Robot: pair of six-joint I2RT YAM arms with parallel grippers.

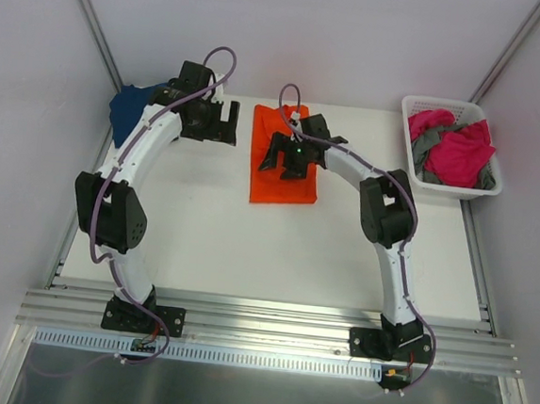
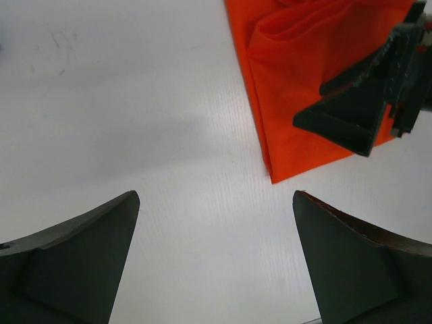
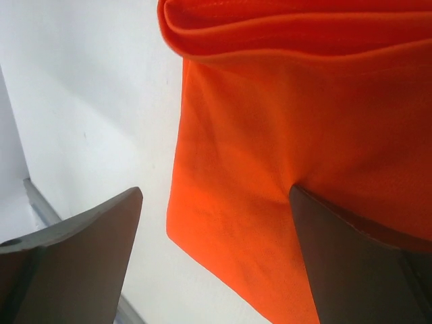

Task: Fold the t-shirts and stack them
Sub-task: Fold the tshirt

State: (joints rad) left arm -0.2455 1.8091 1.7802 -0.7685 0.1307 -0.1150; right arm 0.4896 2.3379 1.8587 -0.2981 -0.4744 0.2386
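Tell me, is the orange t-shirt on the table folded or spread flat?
Folded. The orange t-shirt lies as a rectangle with no sleeves showing, and the right wrist view shows doubled layers at one edge.

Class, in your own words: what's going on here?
Two arms are working on shirts. The orange shirt lies folded in the middle, and the right gripper is open over it, holding nothing. The left gripper is open above the table beside it. A navy shirt lies far left. Pink and grey shirts sit in the basket.
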